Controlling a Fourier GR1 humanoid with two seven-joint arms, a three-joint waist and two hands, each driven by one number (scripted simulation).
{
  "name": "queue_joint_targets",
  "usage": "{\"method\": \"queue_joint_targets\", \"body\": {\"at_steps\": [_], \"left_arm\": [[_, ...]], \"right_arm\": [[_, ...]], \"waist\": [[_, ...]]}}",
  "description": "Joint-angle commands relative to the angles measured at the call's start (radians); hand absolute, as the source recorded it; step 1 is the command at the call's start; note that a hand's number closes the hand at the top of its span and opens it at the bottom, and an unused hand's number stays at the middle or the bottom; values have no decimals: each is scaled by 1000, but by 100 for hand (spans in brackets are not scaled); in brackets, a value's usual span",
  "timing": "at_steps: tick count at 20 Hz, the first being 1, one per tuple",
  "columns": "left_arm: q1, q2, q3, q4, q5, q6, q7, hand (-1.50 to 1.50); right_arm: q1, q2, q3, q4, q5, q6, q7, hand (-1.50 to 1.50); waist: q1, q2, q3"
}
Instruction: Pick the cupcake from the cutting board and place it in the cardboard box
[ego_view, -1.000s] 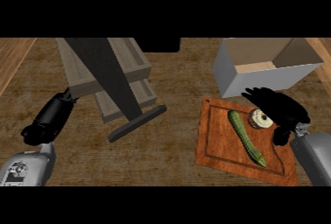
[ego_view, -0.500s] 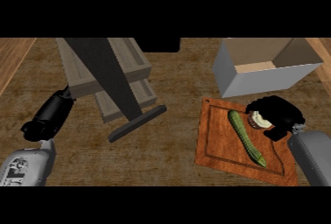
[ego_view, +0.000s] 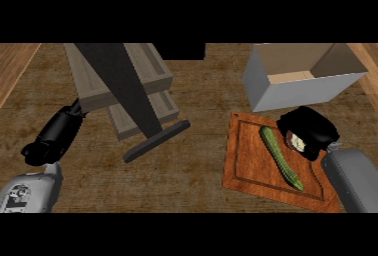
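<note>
- The right hand is curled round the cupcake, at about 3 o'clock in the head view. Only a bit of the pale cupcake peeks out under the black fingers.
- The cupcake is over the cutting board, near its top right corner. I cannot tell if it has left the board yet.
- The cardboard box is at about 1 o'clock, just past the board, and it is open on top.
- The box wall is tall. If the hand stays low, the cupcake could bump the wall and get squashed or slip out.
- A long green cucumber lies on the board just beside the hand. It is not on the way to the box.
- The left hand rests at 9 o'clock with its fingers straight, holding nothing.
- A stack of open wooden trays stands at 11 o'clock, far from the box.
</note>
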Motion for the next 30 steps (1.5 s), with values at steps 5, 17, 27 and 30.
{"method": "queue_joint_targets", "body": {"at_steps": [5, 17, 27, 30], "left_arm": [[-17, -1, 3, 2, -6, 6, 11, 0], [27, 6, 26, 3, -8, 9, -17, 0], [-21, -38, -23, 23, -43, 29, 12, 0], [22, -13, -3, 18, -36, 11, -35, 0]], "right_arm": [[107, 112, 251, -158, -70, -4, -420, 150], [250, -143, 81, -785, -484, 246, -627, 150], [57, -30, -161, -779, -819, 466, -19, 150], [-58, -19, -211, -673, -833, 464, 64, 150]], "waist": [[-1, -1, 5], [-23, -2, 3], [1, 4, 2], [10, 4, 3]]}}
